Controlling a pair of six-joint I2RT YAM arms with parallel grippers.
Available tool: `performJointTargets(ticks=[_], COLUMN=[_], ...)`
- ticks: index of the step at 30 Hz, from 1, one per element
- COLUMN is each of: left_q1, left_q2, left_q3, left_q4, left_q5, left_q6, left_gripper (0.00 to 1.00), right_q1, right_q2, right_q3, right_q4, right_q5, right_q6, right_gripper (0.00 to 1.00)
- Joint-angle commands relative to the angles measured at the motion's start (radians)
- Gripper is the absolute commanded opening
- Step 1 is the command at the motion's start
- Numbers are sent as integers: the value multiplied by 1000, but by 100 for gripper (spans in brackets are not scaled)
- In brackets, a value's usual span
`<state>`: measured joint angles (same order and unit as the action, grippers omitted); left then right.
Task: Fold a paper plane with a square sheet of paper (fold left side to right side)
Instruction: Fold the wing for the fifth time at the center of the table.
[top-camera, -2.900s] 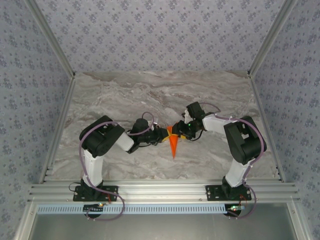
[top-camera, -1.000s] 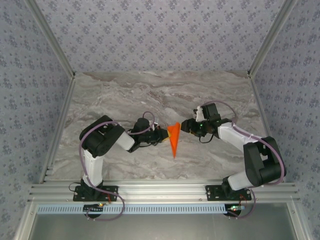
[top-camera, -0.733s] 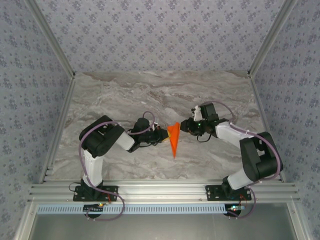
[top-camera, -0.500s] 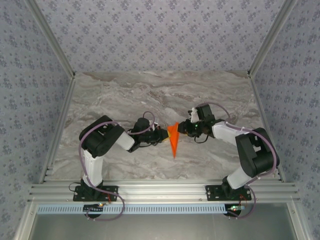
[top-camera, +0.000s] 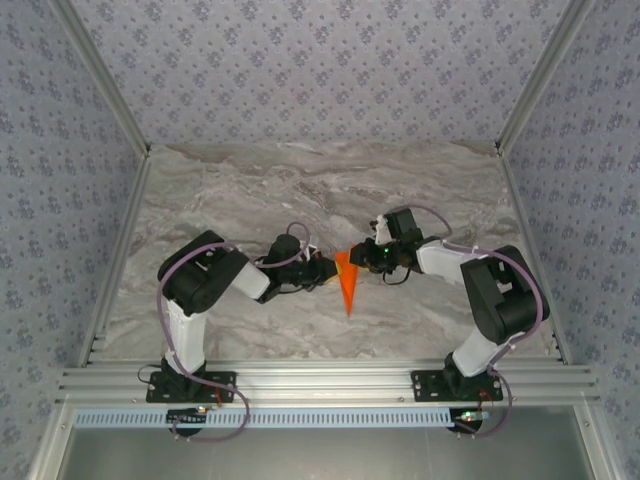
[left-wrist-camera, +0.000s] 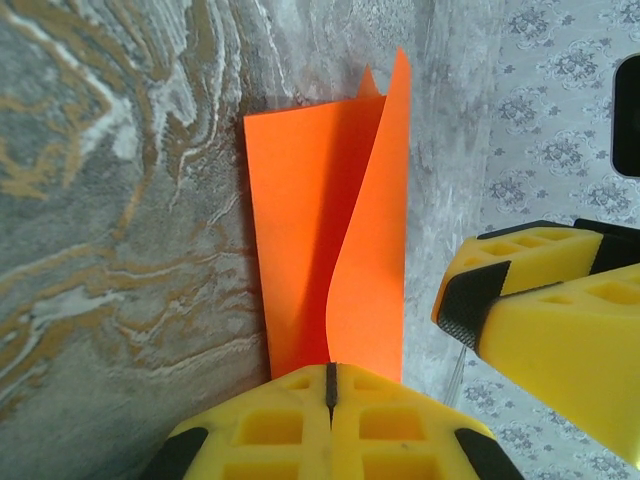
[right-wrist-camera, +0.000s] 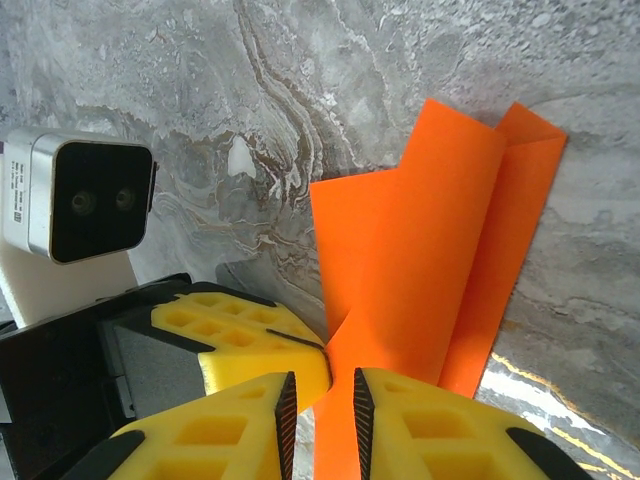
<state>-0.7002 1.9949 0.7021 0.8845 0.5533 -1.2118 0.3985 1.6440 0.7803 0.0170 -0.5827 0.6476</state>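
paper (top-camera: 346, 282): thin orange sheet, folded to a narrow dart, one flap curling up, on the grey marbled surface (top-camera: 300, 190) | your left jaws: pinching its wide end | your right jaws: slightly spread, opposite edge between them

A grey marbled table (top-camera: 240, 190) is enclosed by floral-papered walls (top-camera: 320, 70); aluminium rails (top-camera: 330, 382) are seen along the bottom edge.

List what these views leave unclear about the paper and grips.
- Top view: the paper is too small to read its folds; the left gripper and right gripper cover its far end.
- Left wrist: the left gripper's fingers hide the edge they clamp.
- Right wrist: the bottom edge cuts the right gripper; pinching or not, unclear.
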Motion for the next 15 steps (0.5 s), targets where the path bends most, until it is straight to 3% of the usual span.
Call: performJointTargets(ticks=[1,5,11,15], left_q1=[9,10,10,11], left_q2=[-1,-6,-4,-4], left_q3=[16,20,25,27], left_q4=[-55,-68,-76,-78], left_q5=[-33,-33,-33,-33], left_q6=[59,68,72,73], left_gripper=[0,0,0,0], right_q1=[8,7,-10,-15], right_q2=[9,4,-10,16], right_q3=[29,28,31,54], right_q4=[-4,-10,-34,-61], right_q5=[21,34,52,64], right_q6=[7,9,32,34], right_gripper=[24,24,42,46])
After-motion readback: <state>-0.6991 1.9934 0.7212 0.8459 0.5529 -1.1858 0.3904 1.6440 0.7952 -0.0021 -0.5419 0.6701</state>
